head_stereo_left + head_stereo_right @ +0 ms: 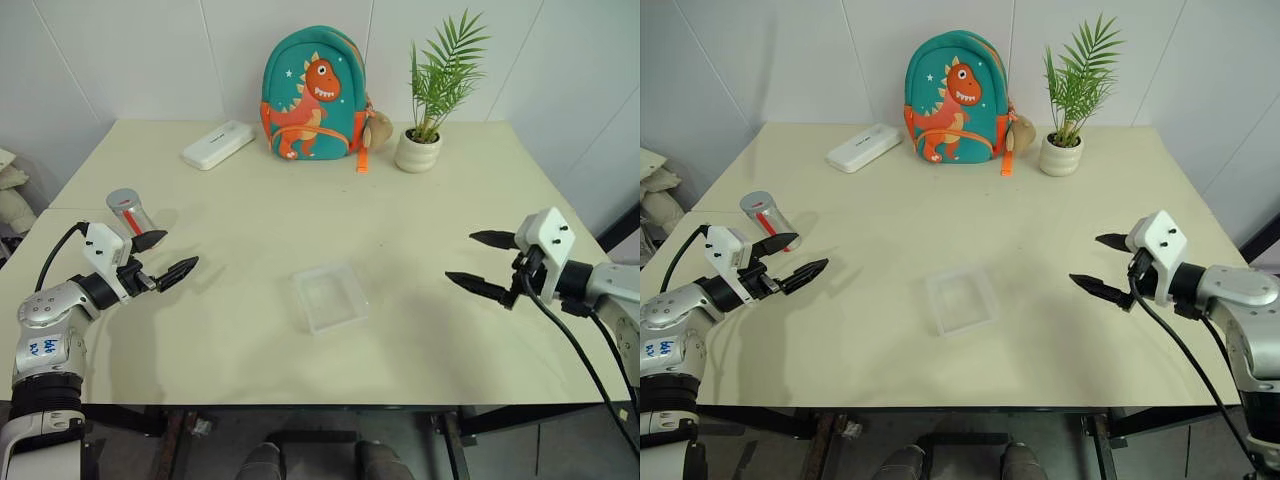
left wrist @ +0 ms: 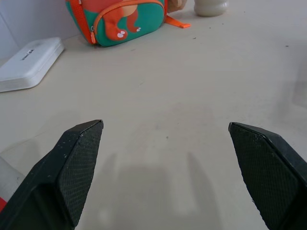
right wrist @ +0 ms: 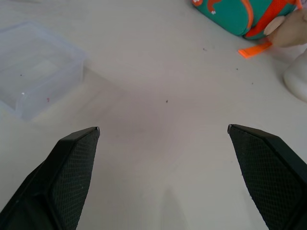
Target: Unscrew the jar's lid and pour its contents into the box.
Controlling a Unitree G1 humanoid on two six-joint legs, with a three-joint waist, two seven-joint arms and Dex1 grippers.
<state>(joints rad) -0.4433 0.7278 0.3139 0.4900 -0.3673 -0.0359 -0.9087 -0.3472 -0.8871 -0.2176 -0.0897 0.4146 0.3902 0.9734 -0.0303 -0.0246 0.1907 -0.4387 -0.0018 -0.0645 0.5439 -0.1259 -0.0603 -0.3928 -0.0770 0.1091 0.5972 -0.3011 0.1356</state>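
Bright, even indoor light falls from above on the pale table (image 1: pixel 250 330). Shadows are soft: faint double streaks lie on the table just ahead of the left gripper (image 2: pixel 165 177) fingers, and one thin streak lies between the right gripper (image 3: pixel 163 177) fingers. Wrist views are sharp at the fingers; head views look sharp and glare-free.

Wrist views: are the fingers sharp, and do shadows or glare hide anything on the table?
Left wrist view: the textured fingers are crisp, with soft shadows on the table ahead of them, hiding nothing. Right wrist view: fingers equally sharp; the clear box is slightly soft and low in contrast against the table, with no glare.
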